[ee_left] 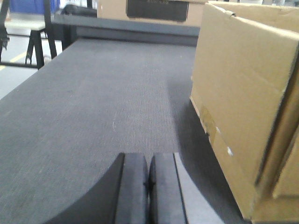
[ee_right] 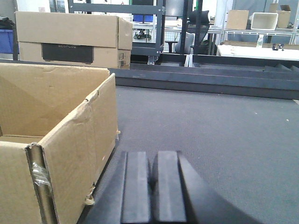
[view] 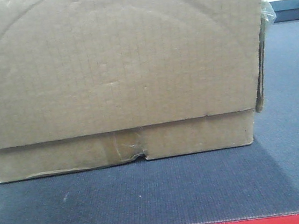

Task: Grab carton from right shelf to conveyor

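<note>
Cardboard fills the front view: the open carton (view: 118, 72) sits on the grey conveyor belt (view: 148, 198). Left wrist view shows the left gripper (ee_left: 148, 186), jaws clenched and empty, with the carton (ee_left: 243, 102) to its right. Right wrist view mirrors this: right gripper (ee_right: 152, 191) clenched empty, carton (ee_right: 56, 140) to its left, so it lies between both arms.

The dark grey conveyor belt (view: 148, 193) carries the open carton (view: 118, 72), which sits flat on it, right of the left fingers (ee_left: 133, 191) and left of the right fingers (ee_right: 138, 186).

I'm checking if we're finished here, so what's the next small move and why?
Probably back both arms away. The carton already sits on the grey belt, and the left gripper and right gripper are shut beside it, holding nothing.
</note>
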Available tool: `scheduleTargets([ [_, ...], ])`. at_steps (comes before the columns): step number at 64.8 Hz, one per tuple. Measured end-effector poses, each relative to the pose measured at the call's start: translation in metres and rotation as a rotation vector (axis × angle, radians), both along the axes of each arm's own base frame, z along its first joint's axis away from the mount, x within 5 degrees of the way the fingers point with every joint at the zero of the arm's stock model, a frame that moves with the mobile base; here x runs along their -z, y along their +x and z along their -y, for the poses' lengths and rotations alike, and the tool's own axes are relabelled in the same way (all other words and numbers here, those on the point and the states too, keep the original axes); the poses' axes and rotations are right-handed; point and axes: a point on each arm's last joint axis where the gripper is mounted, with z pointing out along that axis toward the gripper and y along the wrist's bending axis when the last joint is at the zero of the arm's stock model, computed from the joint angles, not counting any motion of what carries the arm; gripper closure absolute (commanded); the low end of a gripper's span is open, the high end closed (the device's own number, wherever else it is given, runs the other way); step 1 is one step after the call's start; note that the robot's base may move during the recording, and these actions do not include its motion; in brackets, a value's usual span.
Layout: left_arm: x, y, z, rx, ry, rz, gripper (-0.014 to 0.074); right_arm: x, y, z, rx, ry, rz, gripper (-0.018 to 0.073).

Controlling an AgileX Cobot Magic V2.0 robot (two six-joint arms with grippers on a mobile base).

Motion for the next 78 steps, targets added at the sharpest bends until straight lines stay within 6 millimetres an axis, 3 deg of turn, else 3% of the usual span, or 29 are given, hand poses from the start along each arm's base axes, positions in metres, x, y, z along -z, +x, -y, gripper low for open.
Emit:
scheduleTargets([
  [41,-0.004,0.000,-0.003,-0.068,-0.057,0.092,0.0603,0.000,0.000,0.000,0.000,0.001,0.005,0.0619],
  [54,-0.008,0.000,-0.002,-0.059,0.071,0.125,0.0603,0.000,0.000,0.000,0.000,0.001,0.005,0.0619],
  [78,-0.011,0.000,-0.002,-0.056,0.089,0.149,0.0603,0.000,0.000,0.000,0.000,0.001,0.005,0.0619],
])
